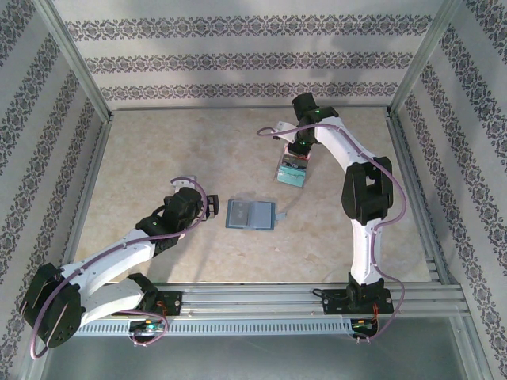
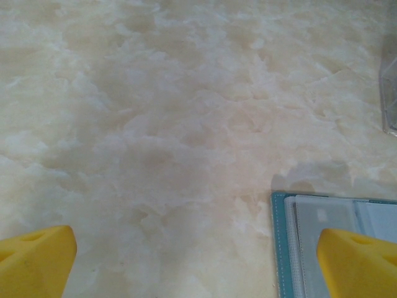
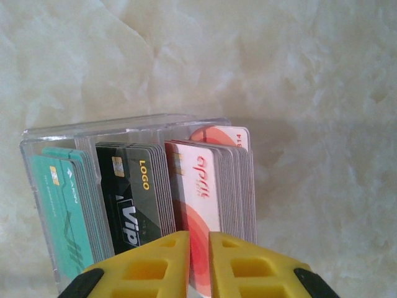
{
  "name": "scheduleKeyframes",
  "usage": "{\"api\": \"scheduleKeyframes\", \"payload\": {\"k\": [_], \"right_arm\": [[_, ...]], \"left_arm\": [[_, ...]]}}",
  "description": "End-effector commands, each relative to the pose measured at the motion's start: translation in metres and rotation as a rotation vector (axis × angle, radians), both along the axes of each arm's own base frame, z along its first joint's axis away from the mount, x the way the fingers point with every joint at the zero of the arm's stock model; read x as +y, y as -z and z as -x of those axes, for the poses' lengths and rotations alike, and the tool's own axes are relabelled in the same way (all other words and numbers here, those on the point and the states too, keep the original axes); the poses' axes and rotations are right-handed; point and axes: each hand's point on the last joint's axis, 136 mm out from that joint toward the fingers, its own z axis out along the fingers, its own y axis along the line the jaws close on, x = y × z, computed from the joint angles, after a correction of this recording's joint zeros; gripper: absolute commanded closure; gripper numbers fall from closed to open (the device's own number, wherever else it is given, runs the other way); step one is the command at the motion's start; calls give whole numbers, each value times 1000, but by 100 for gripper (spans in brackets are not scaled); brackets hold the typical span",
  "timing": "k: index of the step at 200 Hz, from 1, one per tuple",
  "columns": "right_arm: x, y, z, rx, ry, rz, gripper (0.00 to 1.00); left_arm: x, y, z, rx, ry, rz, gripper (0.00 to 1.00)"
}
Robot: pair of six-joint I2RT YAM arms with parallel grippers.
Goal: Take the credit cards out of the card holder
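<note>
seeing card holder (image 1: 250, 214) lying open and flat mid-table. spotting left gripper (image 2: 198, 261) spread wide, gripping nothing, one fingertip (image 2: 356, 261) over holder's left edge. finding credit cards (image 3: 133, 198) standing in teal, dark and red stacks inside clear box (image 3: 124, 124) farther back. noting right gripper (image 3: 198, 245) nearly closed above red stack; failing to tell whether pinching a card.

Striped floral walls (image 1: 238, 32), marbled beige table (image 1: 158, 158)

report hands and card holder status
Left hand open at open card holder. Right hand nearly closed over red-orange cards in clear tray, grip unclear. Nothing blocking.
</note>
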Motion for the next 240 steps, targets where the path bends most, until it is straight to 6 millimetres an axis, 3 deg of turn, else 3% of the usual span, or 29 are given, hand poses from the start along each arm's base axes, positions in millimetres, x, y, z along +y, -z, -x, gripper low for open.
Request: {"api": "scheduleKeyframes", "payload": {"k": [1, 44, 98, 163, 203, 228, 235, 238, 240], "right_arm": [[-4, -1, -9, -10, 30, 6, 83], [-1, -14, -9, -28, 52, -30, 83], [16, -60, 3, -72, 218, -219, 78], [50, -85, 50, -60, 447, -434, 72], [67, -101, 92, -112, 482, -504, 50], [70, -99, 118, -117, 523, -515, 45], [72, -98, 126, -116, 536, -521, 32], [72, -98, 128, -116, 545, -527, 21], [72, -98, 131, -114, 549, -530, 7]], "left_arm": [[3, -4, -3, 8, -6, -11, 1], [3, -4, -4, 8, -10, -4, 1], [0, -8, -6, -1, -19, 39, 1], [-4, -11, -13, 5, -48, 152, 1], [-6, -12, -15, 10, -40, 162, 1], [-6, -11, -13, 16, -44, 182, 1], [-6, -11, -13, 15, -44, 186, 1], [-6, -12, -13, 14, -42, 188, 1], [-6, -12, -12, 13, -40, 190, 1]]}}
